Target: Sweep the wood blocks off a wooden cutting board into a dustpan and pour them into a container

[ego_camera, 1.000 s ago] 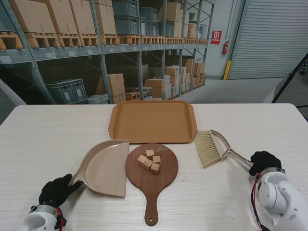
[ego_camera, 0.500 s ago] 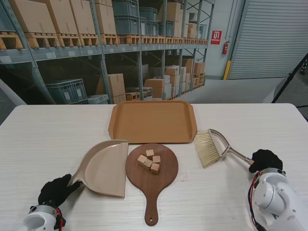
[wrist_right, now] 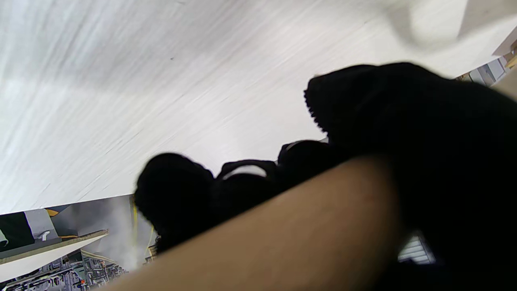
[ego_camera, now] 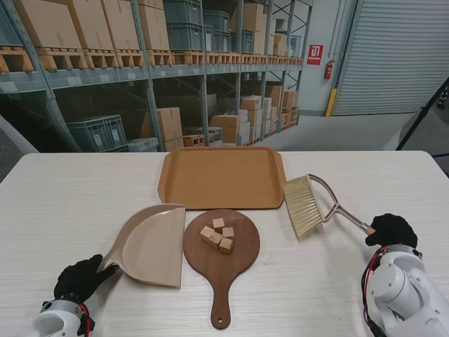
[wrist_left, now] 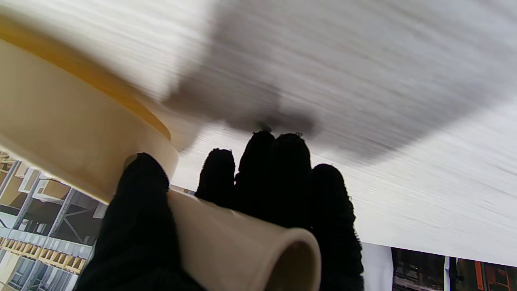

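The table (ego_camera: 63, 189) fills most of both wrist views, blurred and streaked there. On it, farthest from me, lies the tray (ego_camera: 222, 177); its right rim is just beside the brush (ego_camera: 304, 205) bristles, and contact cannot be judged. The dustpan (ego_camera: 149, 243) sits left of the board (ego_camera: 221, 254), its open edge just beside the board's rim; in the left wrist view only its wall and hollow handle show, cut off by the frame. The board carries 5 blocks (ego_camera: 218, 234) in a tight cluster.

The left hand (ego_camera: 78, 279) is closed around the dustpan handle, thumb over the tube and 4 fingers (wrist_left: 282, 173) behind it. The right hand (ego_camera: 393, 229) is wrapped on the brush handle, which crosses the right wrist view as a brown blur; the fingers there are dark shapes, hard to separate.

Against the picture 1 second ago, the brush head sits farther from me and more turned, now reaching the tray's corner, and the right hand has shifted slightly right. The dustpan, board and blocks lie as before.
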Available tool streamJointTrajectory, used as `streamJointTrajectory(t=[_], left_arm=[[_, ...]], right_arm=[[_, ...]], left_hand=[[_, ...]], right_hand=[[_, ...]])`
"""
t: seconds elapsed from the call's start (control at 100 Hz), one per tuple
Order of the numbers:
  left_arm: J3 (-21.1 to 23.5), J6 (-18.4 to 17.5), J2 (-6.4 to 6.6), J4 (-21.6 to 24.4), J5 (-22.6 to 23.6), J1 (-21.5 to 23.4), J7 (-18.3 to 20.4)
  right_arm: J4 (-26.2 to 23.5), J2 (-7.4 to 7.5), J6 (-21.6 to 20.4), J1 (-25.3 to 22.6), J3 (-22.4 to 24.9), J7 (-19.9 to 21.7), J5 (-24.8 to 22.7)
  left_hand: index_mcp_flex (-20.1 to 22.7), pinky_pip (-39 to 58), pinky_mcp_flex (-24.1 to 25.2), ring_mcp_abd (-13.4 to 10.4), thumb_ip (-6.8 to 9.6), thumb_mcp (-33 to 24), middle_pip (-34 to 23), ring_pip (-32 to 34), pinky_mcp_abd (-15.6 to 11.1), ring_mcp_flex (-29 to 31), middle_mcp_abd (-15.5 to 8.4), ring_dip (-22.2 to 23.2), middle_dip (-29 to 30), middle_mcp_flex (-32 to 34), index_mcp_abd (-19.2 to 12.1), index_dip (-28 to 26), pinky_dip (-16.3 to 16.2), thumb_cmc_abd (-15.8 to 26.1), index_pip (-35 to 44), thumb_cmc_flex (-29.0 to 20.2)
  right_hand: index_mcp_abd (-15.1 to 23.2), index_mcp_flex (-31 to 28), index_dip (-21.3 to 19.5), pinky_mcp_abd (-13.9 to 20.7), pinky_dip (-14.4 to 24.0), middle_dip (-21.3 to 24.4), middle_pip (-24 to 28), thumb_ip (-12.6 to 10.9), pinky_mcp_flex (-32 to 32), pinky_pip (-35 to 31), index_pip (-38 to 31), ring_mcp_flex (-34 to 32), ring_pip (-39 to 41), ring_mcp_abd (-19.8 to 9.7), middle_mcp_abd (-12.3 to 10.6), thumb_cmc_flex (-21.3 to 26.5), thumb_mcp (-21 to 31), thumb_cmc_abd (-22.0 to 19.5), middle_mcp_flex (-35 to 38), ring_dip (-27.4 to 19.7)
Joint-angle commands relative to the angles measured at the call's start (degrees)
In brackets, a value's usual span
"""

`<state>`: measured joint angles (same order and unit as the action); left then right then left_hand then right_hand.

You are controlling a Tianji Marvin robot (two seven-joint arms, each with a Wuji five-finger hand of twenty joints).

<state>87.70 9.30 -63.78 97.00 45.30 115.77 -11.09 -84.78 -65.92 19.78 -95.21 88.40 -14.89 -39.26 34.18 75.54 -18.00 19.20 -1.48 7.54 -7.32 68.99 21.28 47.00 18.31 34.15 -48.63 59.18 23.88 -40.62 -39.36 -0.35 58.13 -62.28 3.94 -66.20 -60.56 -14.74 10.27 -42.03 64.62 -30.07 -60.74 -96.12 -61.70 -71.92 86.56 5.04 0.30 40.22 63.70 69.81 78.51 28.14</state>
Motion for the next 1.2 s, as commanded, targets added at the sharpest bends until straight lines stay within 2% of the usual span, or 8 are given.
streamJointTrajectory(t=[0.0,0.32,0.53,0.75,0.91,1.19], left_arm=[[-0.20,0.41,-0.39,-1.34,-0.03,1.42,1.60],[0.00,0.63,-0.32,-1.09,0.53,1.61,1.76],[0.57,0.30,-0.15,-0.80,1.45,1.47,2.27],[0.88,-0.06,0.04,-0.55,2.51,0.77,2.83],[0.78,-0.14,0.17,-0.31,3.04,0.43,3.30],[-0.62,0.42,0.52,0.12,4.56,-0.09,4.21]], right_arm=[[-1.65,-0.32,-0.42,-0.70,0.36,0.02,0.56],[-6.07,-1.49,-4.46,-2.37,0.95,-2.26,5.93],[-8.01,-1.24,-6.11,-2.78,-0.50,-0.34,7.22],[-8.28,-0.92,-5.87,-3.04,-2.38,1.85,8.17],[-7.33,-0.64,-6.61,-2.99,-3.36,2.28,7.25],[-3.98,0.42,-10.10,-2.29,-5.11,2.46,1.57]], left_hand=[[4.55,1.55,0.37,-14.73,0.05,-5.81,-71.81,-0.36,-1.83,3.79,-17.11,0.39,3.85,3.06,-2.63,0.73,-1.57,7.42,1.83,-7.01],[5.05,1.55,0.37,-14.72,0.08,-5.87,-71.59,-0.32,-1.83,4.01,-16.99,0.43,3.99,3.32,-2.10,1.00,-1.57,6.81,1.38,-7.31],[5.46,1.38,0.03,-14.64,0.09,-5.83,-71.48,-0.35,-1.60,4.14,-16.73,0.41,4.07,3.59,-2.00,1.19,-1.46,6.44,1.06,-7.34],[6.01,1.41,-0.69,-14.54,0.18,-5.90,-71.22,-0.41,-1.33,4.55,-16.59,0.34,4.22,3.95,-2.14,1.41,-1.39,5.97,0.68,-7.26],[6.39,1.41,-0.85,-14.64,0.25,-5.96,-71.13,-0.47,-1.25,4.76,-16.58,0.27,4.26,4.03,-2.15,1.57,-1.35,5.65,0.38,-7.16],[6.43,1.57,-1.40,-14.63,0.30,-6.03,-71.07,-0.48,-1.10,4.83,-16.60,0.23,4.28,4.06,-2.17,1.58,-1.34,5.54,0.32,-7.06]], right_hand=[[10.70,-9.60,-0.93,-0.55,1.02,-1.21,4.18,-2.01,-1.32,-7.67,-10.02,-2.12,2.16,-2.37,-1.07,9.59,26.25,-4.74,4.37,-0.15],[10.65,-9.55,-0.81,-0.78,1.04,-1.21,3.68,-1.02,-0.80,-7.42,-9.76,-2.15,1.75,-2.21,-1.02,9.55,26.25,-5.01,4.37,-0.56],[10.82,-9.52,-0.83,-0.77,1.07,-1.26,3.36,-0.62,-0.58,-7.27,-9.60,-2.15,1.43,-2.31,-1.16,9.51,26.25,-5.01,4.39,-0.77],[10.84,-9.51,-0.84,-0.79,1.04,-1.29,3.19,-0.41,-0.43,-7.15,-9.51,-2.18,1.20,-2.14,-1.14,9.53,26.25,-5.11,4.39,-0.92],[10.84,-9.47,-0.84,-0.86,0.99,-1.23,2.96,-0.20,-0.30,-7.04,-9.42,-2.19,1.14,-2.29,-1.10,9.49,26.25,-5.17,4.36,-0.94],[11.06,-9.40,-0.78,-0.91,0.90,-1.15,2.52,0.48,-0.07,-6.82,-8.99,-2.19,0.80,-2.36,-1.29,9.35,26.25,-5.22,4.38,-1.10]])
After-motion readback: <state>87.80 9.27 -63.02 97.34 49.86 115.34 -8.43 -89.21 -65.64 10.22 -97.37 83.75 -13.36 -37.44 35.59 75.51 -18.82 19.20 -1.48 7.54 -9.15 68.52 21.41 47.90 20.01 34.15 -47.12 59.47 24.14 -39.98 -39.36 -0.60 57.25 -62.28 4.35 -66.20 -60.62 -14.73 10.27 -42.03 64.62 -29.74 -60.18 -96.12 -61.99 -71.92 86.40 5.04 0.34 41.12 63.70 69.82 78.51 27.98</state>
